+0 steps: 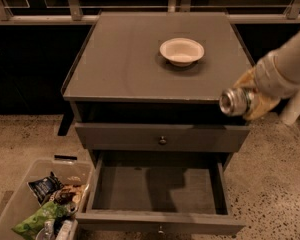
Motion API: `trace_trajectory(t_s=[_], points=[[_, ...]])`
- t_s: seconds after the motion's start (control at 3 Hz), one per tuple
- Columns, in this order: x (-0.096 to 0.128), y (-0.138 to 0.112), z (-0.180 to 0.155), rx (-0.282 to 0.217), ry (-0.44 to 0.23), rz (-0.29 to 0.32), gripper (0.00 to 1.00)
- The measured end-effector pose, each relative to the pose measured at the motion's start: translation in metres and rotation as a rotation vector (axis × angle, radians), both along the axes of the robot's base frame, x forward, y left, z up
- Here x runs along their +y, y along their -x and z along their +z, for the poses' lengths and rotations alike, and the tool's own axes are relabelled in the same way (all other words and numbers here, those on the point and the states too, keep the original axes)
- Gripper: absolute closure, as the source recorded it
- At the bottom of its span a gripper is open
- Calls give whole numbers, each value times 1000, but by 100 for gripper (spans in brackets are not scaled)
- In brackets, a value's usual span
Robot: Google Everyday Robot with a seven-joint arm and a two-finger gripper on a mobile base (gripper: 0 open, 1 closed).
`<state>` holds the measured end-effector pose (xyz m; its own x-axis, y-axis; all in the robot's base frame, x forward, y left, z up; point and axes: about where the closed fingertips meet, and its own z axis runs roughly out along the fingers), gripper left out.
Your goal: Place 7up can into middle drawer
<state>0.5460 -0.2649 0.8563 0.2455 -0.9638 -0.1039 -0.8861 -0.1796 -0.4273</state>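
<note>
Camera view: your end effector [247,100] grips the 7up can [233,101] sideways, just off the tabletop [130,69] corner. Middle drawer [155,190] sits open, below-left. Shift left, clear the front wall, lower before releasing.

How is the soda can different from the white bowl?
The 7up can is up in the air, held sideways by the gripper, whose jaws are shut on it, by a front corner of the cabinet top; the white bowl sits upright on that top. The can is smaller with a shiny silver end; the bowl is wider, shallow and white. Both are round, and neither is in the open middle drawer.
</note>
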Motion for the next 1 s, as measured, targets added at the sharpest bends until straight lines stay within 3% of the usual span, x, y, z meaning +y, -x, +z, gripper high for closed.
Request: trace_trajectory(t_s=[0.33,0.67,1.0], points=[[4,42,-88,135,-81,23,100],[14,55,-165,226,-125,37,100],[26,47,-228,263,-112,21,100]])
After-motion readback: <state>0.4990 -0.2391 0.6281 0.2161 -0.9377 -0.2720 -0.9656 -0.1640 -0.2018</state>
